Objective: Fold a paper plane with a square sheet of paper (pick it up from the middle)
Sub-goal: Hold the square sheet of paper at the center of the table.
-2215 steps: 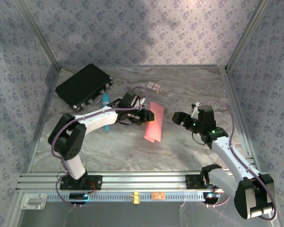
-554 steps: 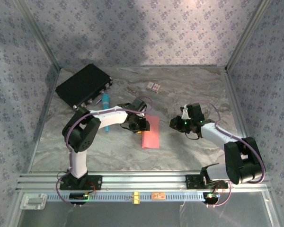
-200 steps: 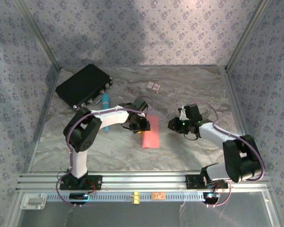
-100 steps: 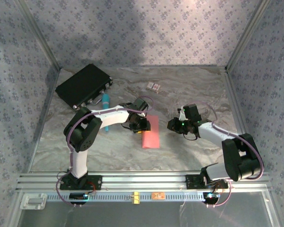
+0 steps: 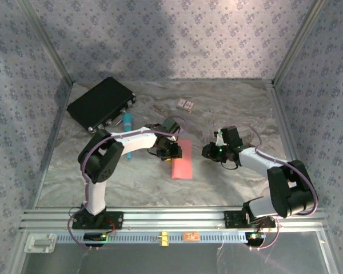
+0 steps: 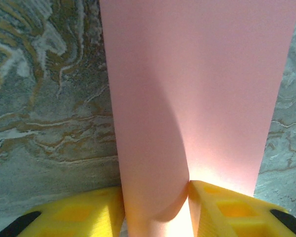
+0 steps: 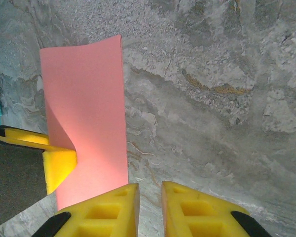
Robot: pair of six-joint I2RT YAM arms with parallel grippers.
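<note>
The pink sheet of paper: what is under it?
The pink sheet of paper rests on the marbled table, which is visible all around it. The left gripper straddles one folded edge. Whatever lies directly beneath the sheet is covered.

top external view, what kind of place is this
Probably a lab robot cell rather than a home: patterned walls on aluminium posts enclose a marbled table, with a left arm and a right arm bolted to a slotted rail at its near edge.

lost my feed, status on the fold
Left fingers part open at pink paper, folded over. Right fingers slightly apart, empty, beside its edge. Nothing between them.
</note>
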